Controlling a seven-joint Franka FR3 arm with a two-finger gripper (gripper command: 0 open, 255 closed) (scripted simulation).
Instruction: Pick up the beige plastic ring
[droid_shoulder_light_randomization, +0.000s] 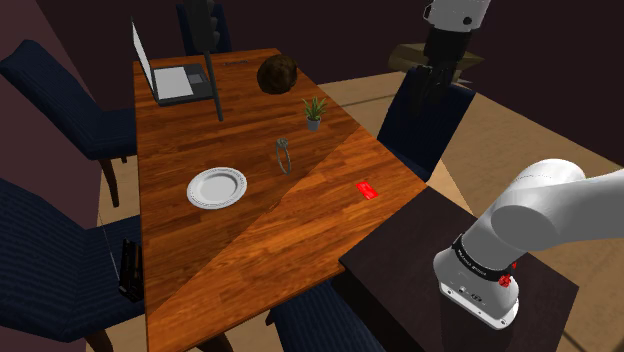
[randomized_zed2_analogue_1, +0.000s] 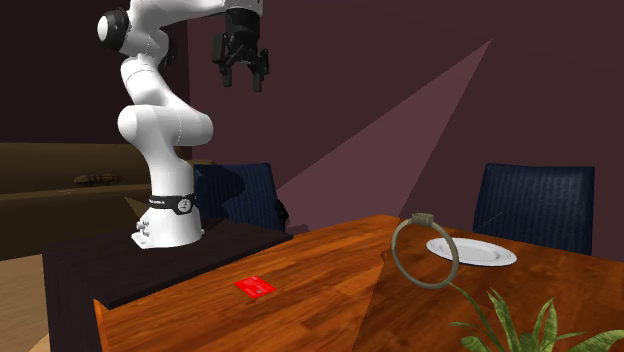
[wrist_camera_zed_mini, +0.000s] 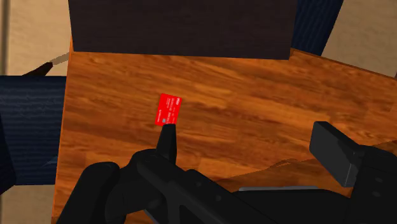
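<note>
The all-black two-finger claw hangs high in the air with its fingers spread apart and nothing between them. From up there it looks down on a small flat red card, a glossy rectangle lying on the table, whose top is warm, streaky brown wood. The card lies near the table edge beside the dark, matte box-shaped stand.

Farther along the table, well apart from the claw, stands the thin dull grey-beige ring. It is a slim hoop upright on its edge, with a small knobbly lump at its top. On one side of it lies a round white plate with a ribbed rim; on the other stands a small spiky green plant in a pot. Dark blue upholstered chairs ring the table.
</note>
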